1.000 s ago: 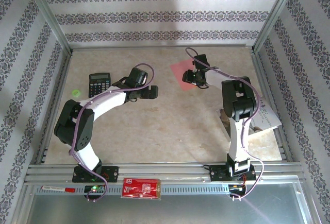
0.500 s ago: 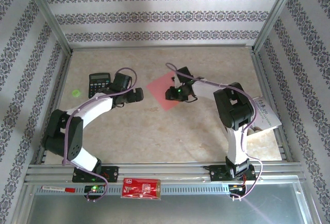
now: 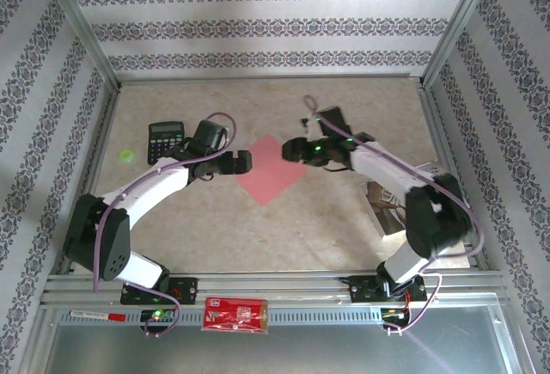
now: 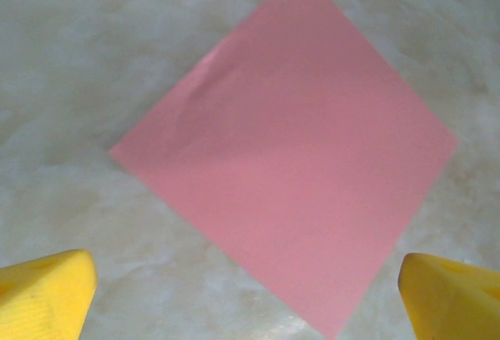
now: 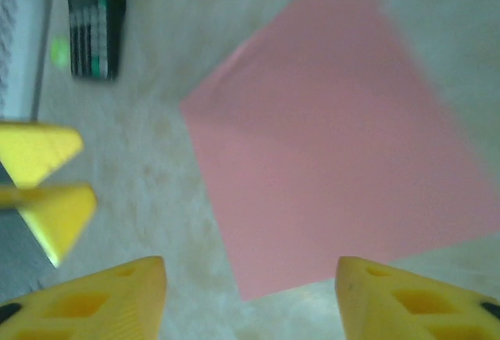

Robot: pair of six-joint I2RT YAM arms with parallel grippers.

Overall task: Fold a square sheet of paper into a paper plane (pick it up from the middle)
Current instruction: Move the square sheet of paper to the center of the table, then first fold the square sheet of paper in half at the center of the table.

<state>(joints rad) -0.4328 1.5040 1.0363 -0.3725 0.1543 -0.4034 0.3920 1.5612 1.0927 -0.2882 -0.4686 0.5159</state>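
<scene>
The square sheet of paper [image 3: 271, 170] is plain pink-red and lies flat on the table's middle, turned like a diamond. No paper plane is formed. My left gripper [image 3: 244, 162] hovers at the sheet's left corner, open, with its yellow fingertips [image 4: 43, 293] wide apart and the sheet [image 4: 289, 144] ahead of them. My right gripper [image 3: 290, 150] hangs over the upper right edge, also open, with nothing between its yellow fingertips [image 5: 414, 301]. In the right wrist view the sheet [image 5: 336, 137] lies beyond the tips and the left gripper's fingers [image 5: 47, 184] show at the left.
A black calculator [image 3: 166, 140] and a green dot [image 3: 127, 156] sit at the far left. A red printed packet [image 3: 235, 315] lies on the front rail. A white printed leaflet [image 3: 385, 200] lies by the right arm. Metal frame posts edge the table.
The sheet has slid from just right of centre to the table's middle with the right gripper. The right arm has stretched out and risen. The left gripper has moved little and is now at the sheet's corner.
</scene>
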